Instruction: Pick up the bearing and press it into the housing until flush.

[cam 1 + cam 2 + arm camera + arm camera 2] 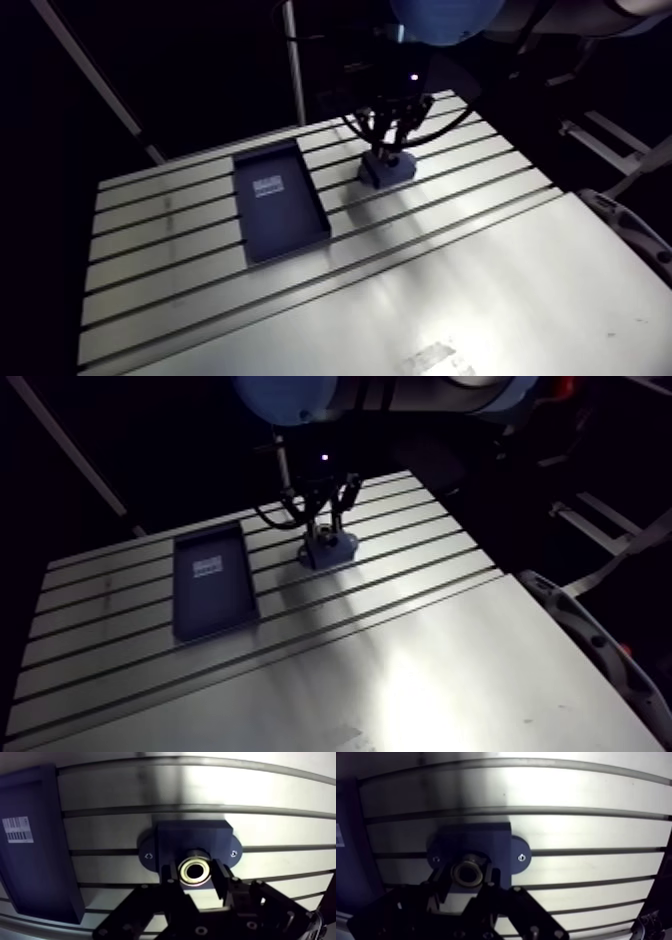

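End effector (pixel 197 877): two fingers pinching the bearing, one on each side of its outer ring.
Bearing (pixel 196 872): bright ring held right at the mouth of the housing's bore; how deep it sits cannot be told.
Housing (pixel 192 834): dark block with two screwed flange ears, standing on the table.
Tray (pixel 35 852): dark, shallow, with a white label (pixel 17 830); beside the housing, clearly apart from it.
Table (pixel 280 827): slotted aluminium, under the housing.
Progress: pick-up done and bearing brought to the housing. Pressing flush and letting go appear to remain.
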